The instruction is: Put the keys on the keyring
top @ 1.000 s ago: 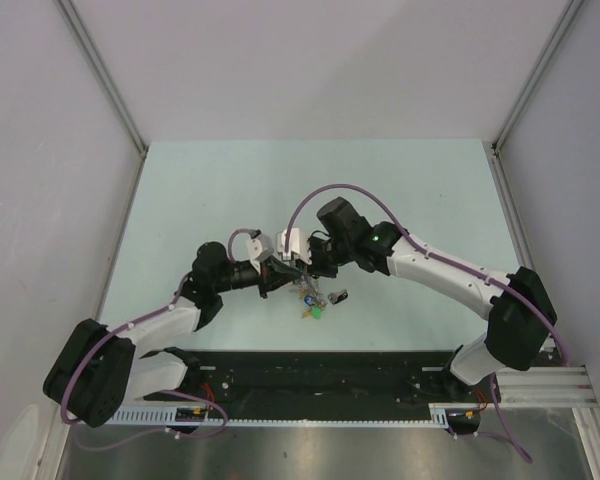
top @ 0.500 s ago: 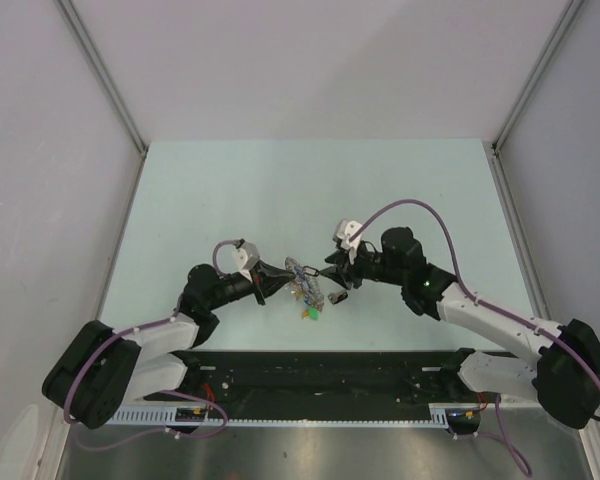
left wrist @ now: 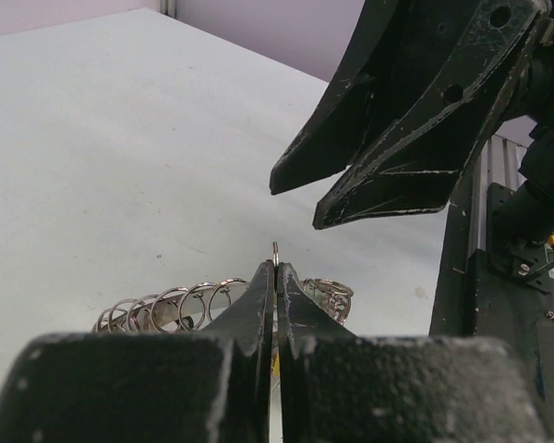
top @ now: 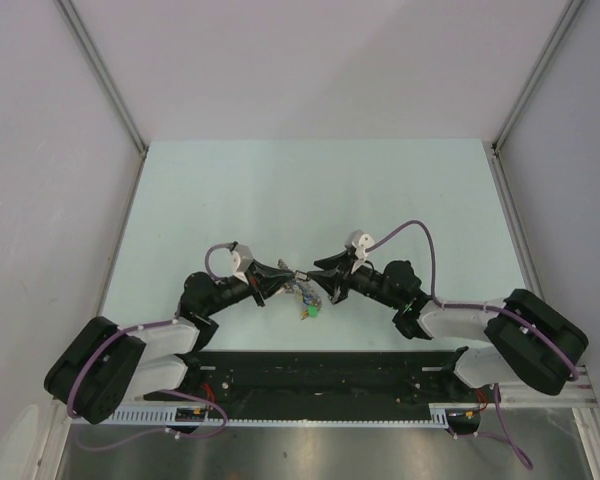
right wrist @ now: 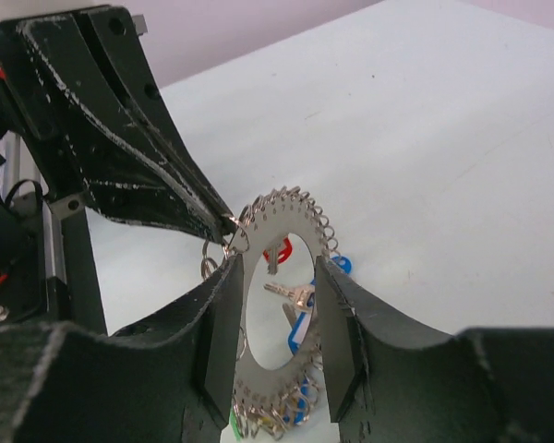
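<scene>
The keyring (right wrist: 282, 217) is a flat silver ring plate edged with many small split rings, standing upright. My right gripper (right wrist: 280, 318) is part open and empty, just short of the plate. My left gripper (left wrist: 275, 269) is shut on one thin split ring (left wrist: 275, 247) at the plate's upper left rim (right wrist: 233, 226). Keys with red (right wrist: 279, 249), blue (right wrist: 342, 265) and green (right wrist: 233, 425) heads hang or lie behind and below the plate. From above, the two grippers (top: 280, 272) (top: 325, 276) face each other across the keyring (top: 305, 290), with the keys (top: 313, 311) just below.
The pale green table (top: 310, 190) is walled on the left, right and back. The black rail (top: 320, 370) with the arm bases runs along the near edge. The right gripper's black fingers (left wrist: 397, 138) loom just beyond my left fingertips.
The right arm has turned its gripper level, close by the keyring. The left gripper has barely moved, still pinching the ring.
</scene>
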Robot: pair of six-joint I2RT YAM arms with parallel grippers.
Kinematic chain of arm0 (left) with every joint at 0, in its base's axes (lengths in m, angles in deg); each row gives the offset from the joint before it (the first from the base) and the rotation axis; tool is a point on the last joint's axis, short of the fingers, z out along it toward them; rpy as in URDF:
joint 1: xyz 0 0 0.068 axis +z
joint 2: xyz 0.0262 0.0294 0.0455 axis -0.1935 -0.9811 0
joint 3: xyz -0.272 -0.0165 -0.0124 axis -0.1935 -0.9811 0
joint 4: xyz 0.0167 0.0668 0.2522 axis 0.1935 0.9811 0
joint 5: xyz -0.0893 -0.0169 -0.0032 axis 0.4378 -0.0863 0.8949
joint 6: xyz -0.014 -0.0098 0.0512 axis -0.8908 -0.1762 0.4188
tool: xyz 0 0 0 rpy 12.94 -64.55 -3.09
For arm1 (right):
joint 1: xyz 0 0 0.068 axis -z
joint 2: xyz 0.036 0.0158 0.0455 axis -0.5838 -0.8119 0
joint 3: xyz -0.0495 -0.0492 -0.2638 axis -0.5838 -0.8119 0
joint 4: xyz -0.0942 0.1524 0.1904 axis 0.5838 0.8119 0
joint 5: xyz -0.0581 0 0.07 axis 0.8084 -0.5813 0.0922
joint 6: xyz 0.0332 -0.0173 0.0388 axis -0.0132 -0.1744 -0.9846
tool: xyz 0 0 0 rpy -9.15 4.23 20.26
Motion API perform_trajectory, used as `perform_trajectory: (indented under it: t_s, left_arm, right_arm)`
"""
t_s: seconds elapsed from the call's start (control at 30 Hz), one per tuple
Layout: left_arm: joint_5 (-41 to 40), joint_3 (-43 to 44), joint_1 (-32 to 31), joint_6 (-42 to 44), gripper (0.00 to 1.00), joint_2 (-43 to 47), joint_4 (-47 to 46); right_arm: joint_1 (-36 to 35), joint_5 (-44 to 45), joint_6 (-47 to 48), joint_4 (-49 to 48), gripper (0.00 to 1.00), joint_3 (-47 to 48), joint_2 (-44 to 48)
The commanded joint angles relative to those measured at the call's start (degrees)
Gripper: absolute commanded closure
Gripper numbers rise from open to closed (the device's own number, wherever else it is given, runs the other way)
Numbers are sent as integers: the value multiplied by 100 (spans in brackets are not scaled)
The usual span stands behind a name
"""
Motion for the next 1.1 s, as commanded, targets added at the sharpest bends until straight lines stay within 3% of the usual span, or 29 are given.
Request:
perform_trajectory:
  t_s: [0.0,0.13,0.8,1.07]
  left_arm:
    - [-119,-33,-54,-118,99,47,-733]
    - [-137,-41,-54,-118,100,82,-733]
    - [-163,-41,-133,-153,100,65,-847]
    - [-233,-59,-133,-135,100,82,-839]
  right_arm:
    - [-122,408,-399,-1665,58,-47,-545]
    - [-166,373,-531,-2148,58,-38,-897]
    - [-316,364,-813,-2790,59,173,-1662]
    - [-333,355,-918,-2905,60,155,-1479]
